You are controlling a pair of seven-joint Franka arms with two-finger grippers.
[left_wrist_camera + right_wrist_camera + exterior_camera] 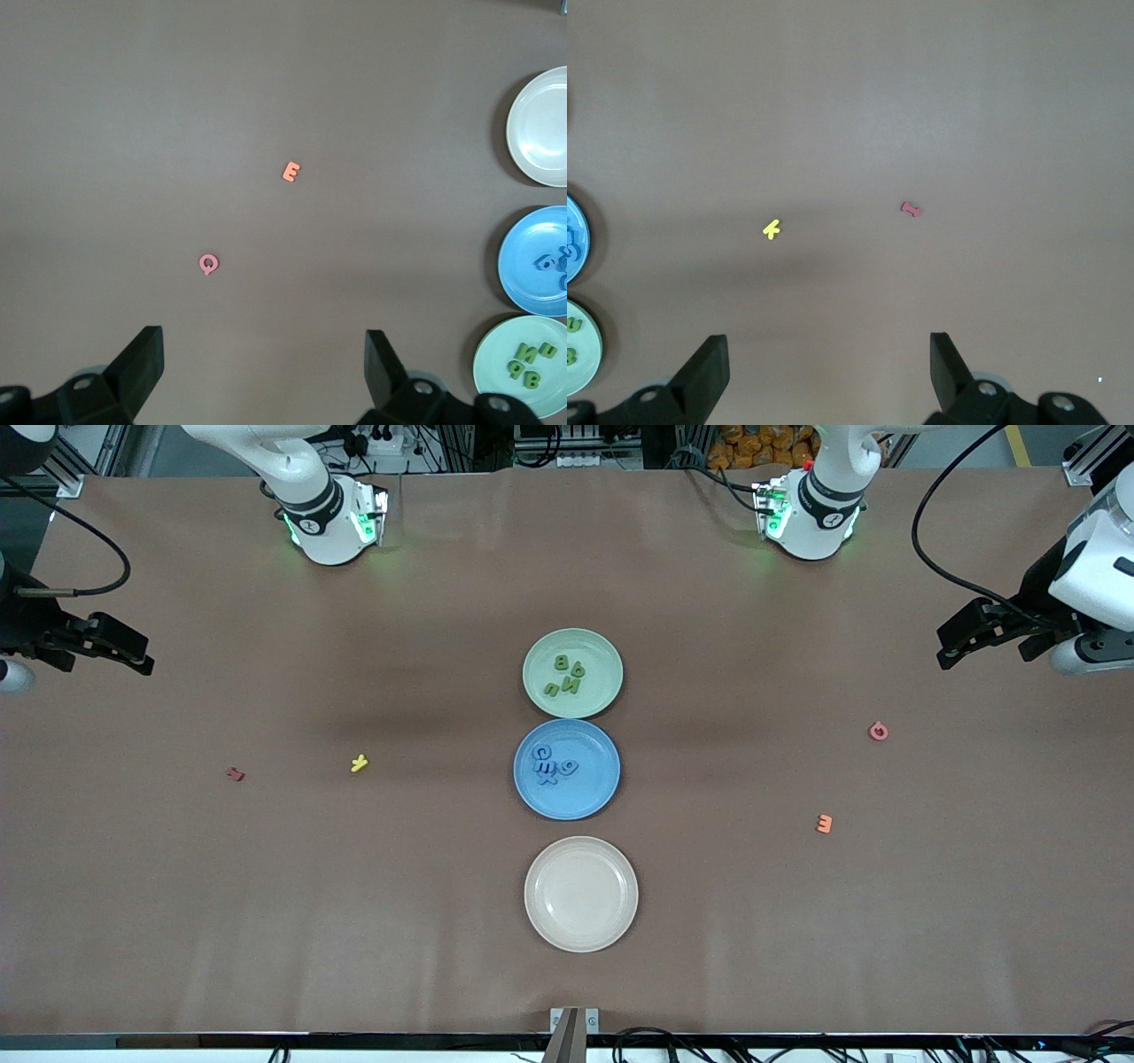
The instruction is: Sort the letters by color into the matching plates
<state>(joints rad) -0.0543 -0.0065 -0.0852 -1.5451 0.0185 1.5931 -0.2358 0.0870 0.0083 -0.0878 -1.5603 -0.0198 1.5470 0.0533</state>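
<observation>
The brown matte worktop [266,886] spans the whole front view. Both arms wait, drawn back to its ends. The left end effector [952,651] hangs over the left arm's end of the worktop, fingers spread wide and holding nothing; the right end effector [133,657] hangs over the right arm's end, equally wide and bare.

Three round shallow matte plates line up at the worktop's middle. Taking the medium blue plate [567,769] as landmark: it holds four blue letters [553,763]. The pale green plate [572,673] touches it, farther from the front camera, with four green letters [565,674]. The cream-beige plate [580,894] lies nearer the camera, just apart.

Toward the left arm's end from the blue plate lie a pink ring-shaped letter [878,732] and an orange E [824,824], well apart. Toward the right arm's end lie a yellow letter [359,763] and a red letter [235,774].
</observation>
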